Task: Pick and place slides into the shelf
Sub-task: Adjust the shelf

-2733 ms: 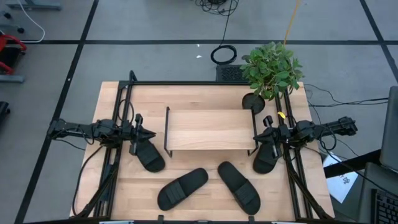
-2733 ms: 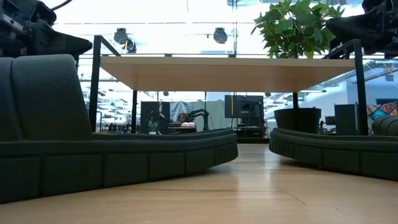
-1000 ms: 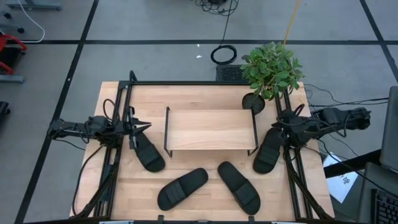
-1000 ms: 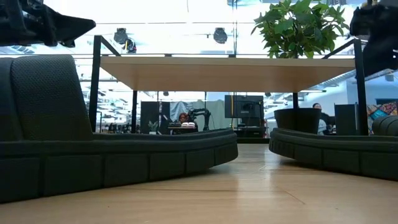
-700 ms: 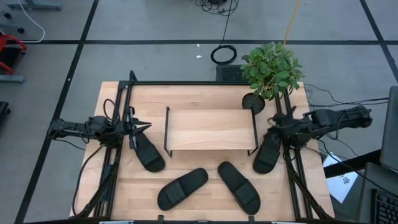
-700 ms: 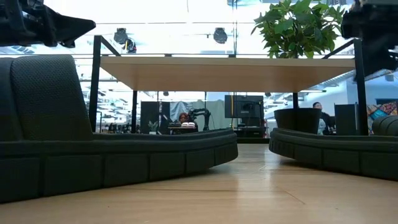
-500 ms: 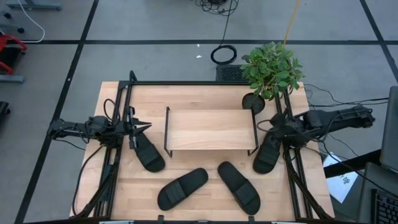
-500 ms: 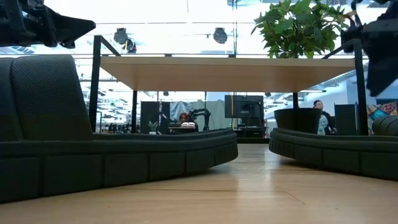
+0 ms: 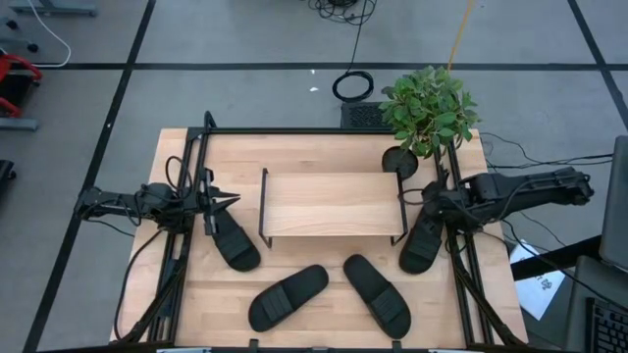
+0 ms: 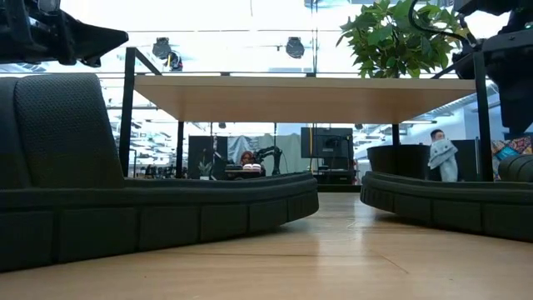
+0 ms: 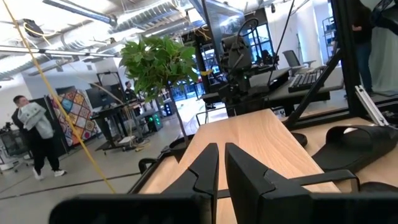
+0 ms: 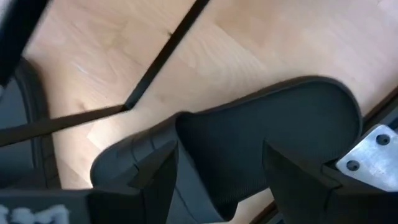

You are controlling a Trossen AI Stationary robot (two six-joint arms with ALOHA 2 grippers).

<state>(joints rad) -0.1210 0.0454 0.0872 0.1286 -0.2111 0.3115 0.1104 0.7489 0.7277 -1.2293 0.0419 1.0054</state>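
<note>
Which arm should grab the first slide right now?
Right, probably. The right gripper is open, directly over the slide beside the shelf. The left gripper is shut, hovering past its slide's end.

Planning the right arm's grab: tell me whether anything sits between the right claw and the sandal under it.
Nothing visible does. The right claw is open, its fingers spread right over the black open-toe slide sandal at the table's right edge. The low wood-topped shelf with thin black metal frame stands beside it, not between.
</note>
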